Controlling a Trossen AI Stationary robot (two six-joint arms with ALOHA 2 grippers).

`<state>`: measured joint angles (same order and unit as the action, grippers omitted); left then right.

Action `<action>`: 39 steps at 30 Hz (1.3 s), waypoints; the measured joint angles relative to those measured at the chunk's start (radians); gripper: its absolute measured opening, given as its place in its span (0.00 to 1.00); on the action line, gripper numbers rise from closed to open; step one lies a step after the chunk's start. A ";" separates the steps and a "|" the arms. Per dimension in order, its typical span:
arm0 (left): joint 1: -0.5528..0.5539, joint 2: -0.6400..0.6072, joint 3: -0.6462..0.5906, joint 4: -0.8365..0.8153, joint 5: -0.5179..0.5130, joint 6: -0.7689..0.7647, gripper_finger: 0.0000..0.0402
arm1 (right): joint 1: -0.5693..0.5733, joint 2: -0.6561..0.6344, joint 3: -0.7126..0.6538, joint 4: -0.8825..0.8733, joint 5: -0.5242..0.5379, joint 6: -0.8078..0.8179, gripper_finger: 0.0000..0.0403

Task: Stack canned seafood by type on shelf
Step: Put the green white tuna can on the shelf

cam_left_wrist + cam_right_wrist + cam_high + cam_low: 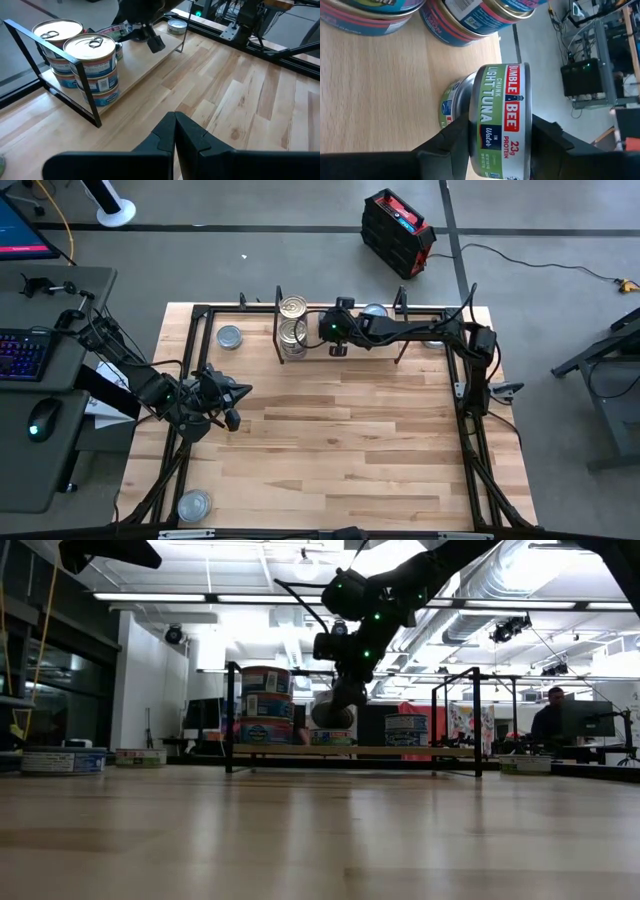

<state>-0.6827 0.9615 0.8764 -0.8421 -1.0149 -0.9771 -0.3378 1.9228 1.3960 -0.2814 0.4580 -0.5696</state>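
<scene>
The shelf stands at the table's far side. At its left end are two stacks of blue-labelled tins, seen from above as. My right gripper reaches over the shelf from the right and is shut on a green-labelled tuna tin. It holds the tin just above another green-labelled tin that rests flat on the shelf board. My left gripper is shut and holds nothing. It waits over the table's left part, well short of the shelf. My right gripper pinches the green-labelled tin across its height, one finger on each flat end. The label wall faces the wrist camera. The fingers slant down from above and from the table's right. The tin stands on edge, lifted clear of the shelf board.
Loose tins lie on the table: one left of the shelf, one at the near left corner and one right of the shelf. Black frame rails run along the table's edges. Bare wood lies between the arms.
</scene>
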 joint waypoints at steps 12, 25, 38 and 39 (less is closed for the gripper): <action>0.000 0.000 0.000 -0.032 0.006 -0.005 0.00 | -0.009 0.000 0.075 -0.066 -0.031 0.076 0.38; 0.000 0.000 0.000 -0.031 0.029 -0.017 0.00 | -0.018 0.000 0.075 -0.048 -0.052 0.081 0.38; 0.000 0.000 0.000 -0.033 0.029 -0.018 0.00 | -0.018 -0.002 0.076 -0.057 -0.144 0.127 0.38; 0.000 0.000 0.000 -0.033 0.029 -0.018 0.00 | -0.018 -0.002 0.077 -0.059 -0.144 0.127 0.38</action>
<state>-0.6827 0.9619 0.8764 -0.8751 -0.9855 -0.9947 -0.3557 1.9213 1.4727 -0.3402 0.3141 -0.4427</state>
